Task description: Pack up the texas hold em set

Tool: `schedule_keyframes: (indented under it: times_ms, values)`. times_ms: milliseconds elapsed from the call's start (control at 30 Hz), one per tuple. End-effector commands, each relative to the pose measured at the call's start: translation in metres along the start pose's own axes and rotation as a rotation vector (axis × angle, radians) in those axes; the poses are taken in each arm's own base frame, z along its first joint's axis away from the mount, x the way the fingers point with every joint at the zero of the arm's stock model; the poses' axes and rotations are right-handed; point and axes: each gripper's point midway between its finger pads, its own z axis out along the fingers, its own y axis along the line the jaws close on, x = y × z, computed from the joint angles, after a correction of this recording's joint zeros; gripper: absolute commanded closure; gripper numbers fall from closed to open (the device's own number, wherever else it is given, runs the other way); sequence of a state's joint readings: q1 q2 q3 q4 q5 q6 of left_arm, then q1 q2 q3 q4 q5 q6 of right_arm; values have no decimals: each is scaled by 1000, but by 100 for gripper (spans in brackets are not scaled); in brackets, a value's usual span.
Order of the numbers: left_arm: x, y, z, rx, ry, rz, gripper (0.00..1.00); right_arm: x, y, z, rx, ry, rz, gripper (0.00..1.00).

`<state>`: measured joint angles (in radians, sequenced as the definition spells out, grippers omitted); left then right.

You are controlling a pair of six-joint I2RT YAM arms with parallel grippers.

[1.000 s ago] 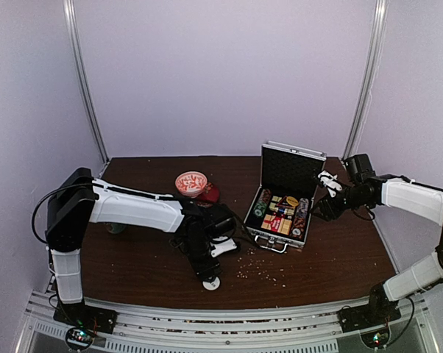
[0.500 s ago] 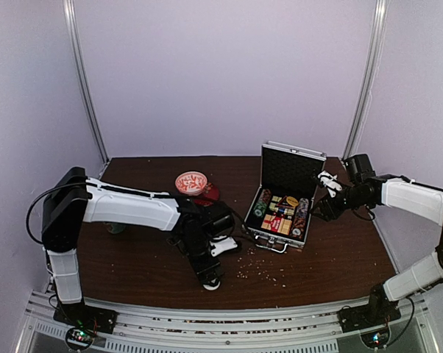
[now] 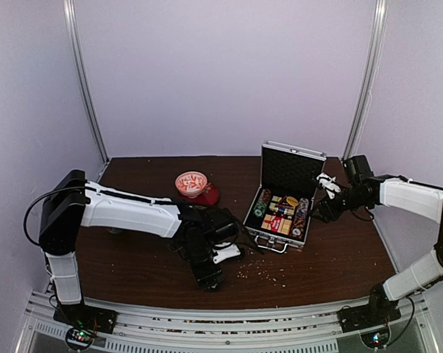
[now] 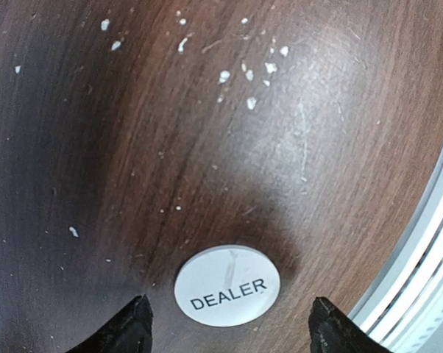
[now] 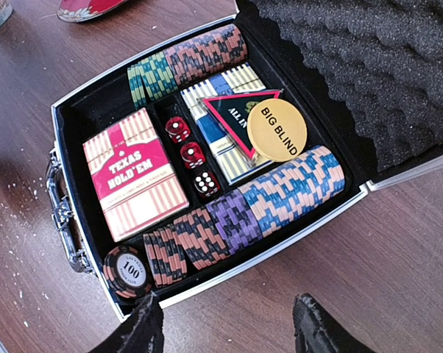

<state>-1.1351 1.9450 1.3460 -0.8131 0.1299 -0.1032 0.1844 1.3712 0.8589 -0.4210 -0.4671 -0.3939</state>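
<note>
The silver briefcase lies open at the table's right, its lid upright. Inside it are rows of poker chips, a red card box, red dice and a yellow "Big Blind" disc. My right gripper hangs open just off the case's right side, with nothing between its fingers. A white "DEALER" disc lies flat on the table near the front edge. My left gripper is open and straddles it, a fingertip on each side and neither touching. In the top view the left gripper hides the disc.
A red-white bowl on its saucer stands at mid-back, left of the case. Pale crumbs are scattered in front of the case. The table's metal front rail runs close in front of the disc.
My left gripper has moved over the white disc, which showed beside it in the top view before and is now covered. The right arm has not moved.
</note>
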Motion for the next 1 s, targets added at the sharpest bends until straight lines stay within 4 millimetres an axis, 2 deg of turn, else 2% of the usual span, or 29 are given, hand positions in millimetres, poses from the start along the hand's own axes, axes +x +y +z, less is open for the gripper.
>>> schedule_keyframes:
  times_ms: [0, 333, 500, 667, 967]
  values:
    - [5, 2, 12, -41, 24, 18, 26, 0, -1, 0, -8, 6, 2, 39]
    - [8, 8, 24, -89, 54, 18, 36, 0, 0, -1, -8, 5, 0, 39]
    - [4, 6, 28, -72, 43, 17, 42, 1, 0, -1, -10, 7, 0, 39]
    - [6, 5, 31, -80, 47, 20, 44, 2, 0, -1, -9, 10, -2, 39]
    - [9, -3, 43, -93, 70, 47, 56, 2, 0, -1, -9, 10, -2, 39]
